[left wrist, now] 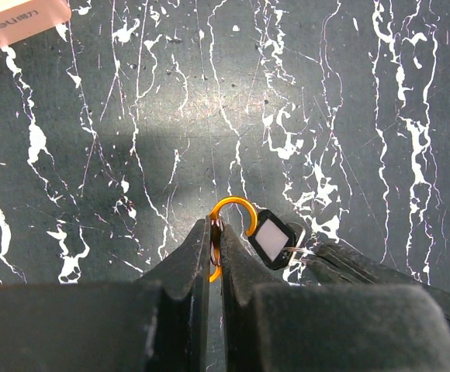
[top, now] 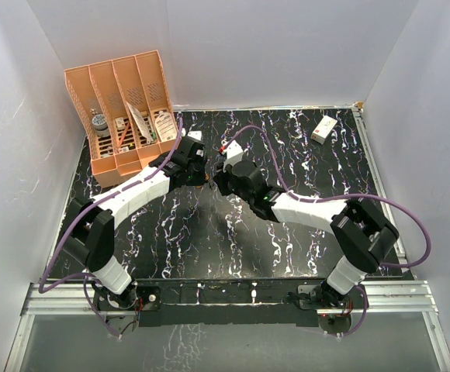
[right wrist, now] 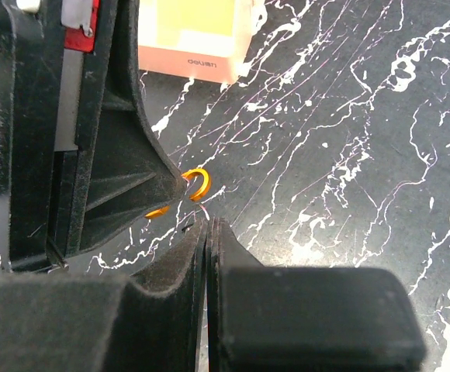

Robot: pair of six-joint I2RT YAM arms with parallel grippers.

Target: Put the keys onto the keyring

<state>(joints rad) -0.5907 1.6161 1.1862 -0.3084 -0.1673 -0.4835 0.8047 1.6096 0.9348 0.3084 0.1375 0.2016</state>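
Note:
The keyring is a small orange S-shaped clip. My left gripper is shut on its middle, and the upper hook sticks out past the fingertips. The keys show as a dark piece with a pale square face, touching the hook's open tip. A thin silvery wire runs from it into my right gripper's fingers. In the right wrist view my right gripper is shut, the keyring hook sits just beyond its tips, and the keys are hidden. In the top view both grippers meet at the mat's middle back.
An orange slotted organizer stands at the back left. A white box lies at the back right. The organizer has a "deli" label on its edge. White walls enclose the black marbled mat.

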